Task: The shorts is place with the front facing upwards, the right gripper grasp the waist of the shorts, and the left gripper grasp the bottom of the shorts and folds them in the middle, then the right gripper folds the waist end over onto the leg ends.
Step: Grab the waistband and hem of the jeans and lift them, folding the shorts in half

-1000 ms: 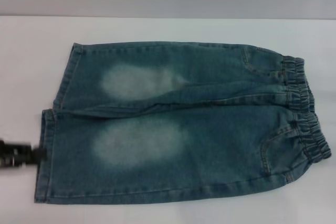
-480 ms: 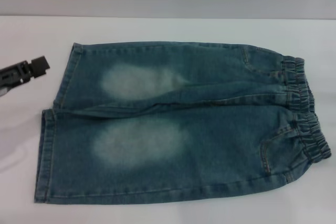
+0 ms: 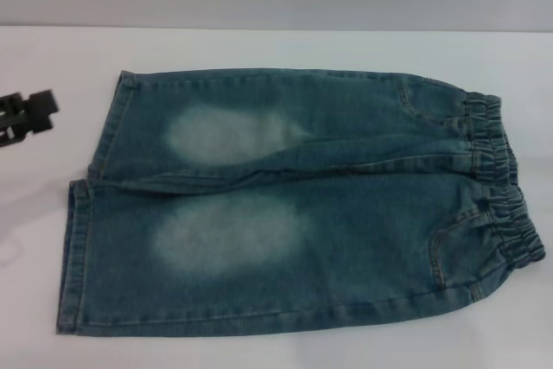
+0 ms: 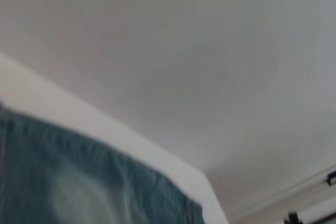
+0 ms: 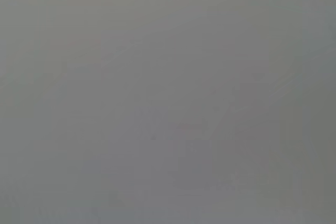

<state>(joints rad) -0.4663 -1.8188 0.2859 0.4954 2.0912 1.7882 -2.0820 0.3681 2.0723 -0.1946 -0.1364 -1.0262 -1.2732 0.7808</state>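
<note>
While flat, shorts (image 3: pixel 294 205), apart from left pincer (image 3: pixel 30 114).

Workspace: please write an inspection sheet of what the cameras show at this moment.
Surface: white table, grey wall behind.
Job's things: the shorts lie flat, unfolded, front up; waist toward the robot's right, leg ends toward its left.
Clutter: nothing seen.
Grippers: left hand at the left edge, apart from the shorts; right hand not in view.
Cables: nothing seen.
Surroundings: right wrist view shows only plain grey.
</note>
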